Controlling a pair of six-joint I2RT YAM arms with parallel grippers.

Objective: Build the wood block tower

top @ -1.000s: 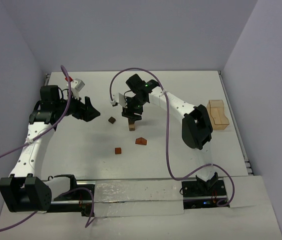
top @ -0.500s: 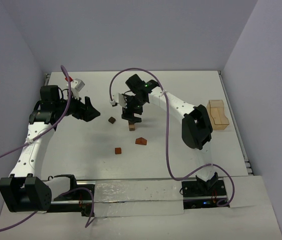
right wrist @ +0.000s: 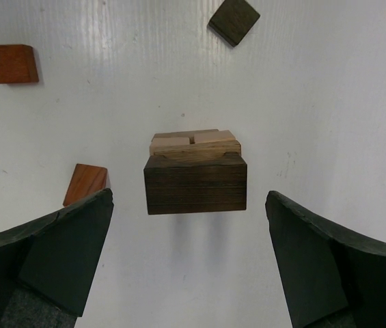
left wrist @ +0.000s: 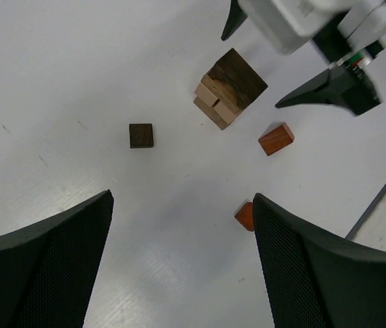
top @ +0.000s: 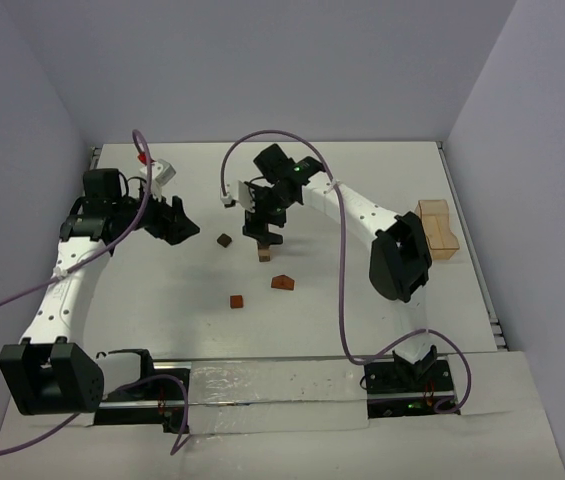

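wood block tower (right wrist: 195,179) (tan blocks, dark brown block on top): long axis upright, stood mid white table (top: 362,190) | R gripper (right wrist: 189,263): jaws spread just above it, nothing pinched | L gripper (left wrist: 179,273): spread, empty, well apart

From above, largely covered by the right gripper (top: 263,238): the wood block tower (top: 264,256), too small there for counting blocks. From the right wrist, partly hidden beneath the dark top block (right wrist: 195,183): the lower layers. Partly behind a finger (right wrist: 42,266): the nearer reddish block (right wrist: 85,184). From the left wrist, half hidden by a finger (left wrist: 322,273) of the left gripper (left wrist: 182,198): the farther reddish block (left wrist: 244,216). Cut off at the top edge: the right gripper.
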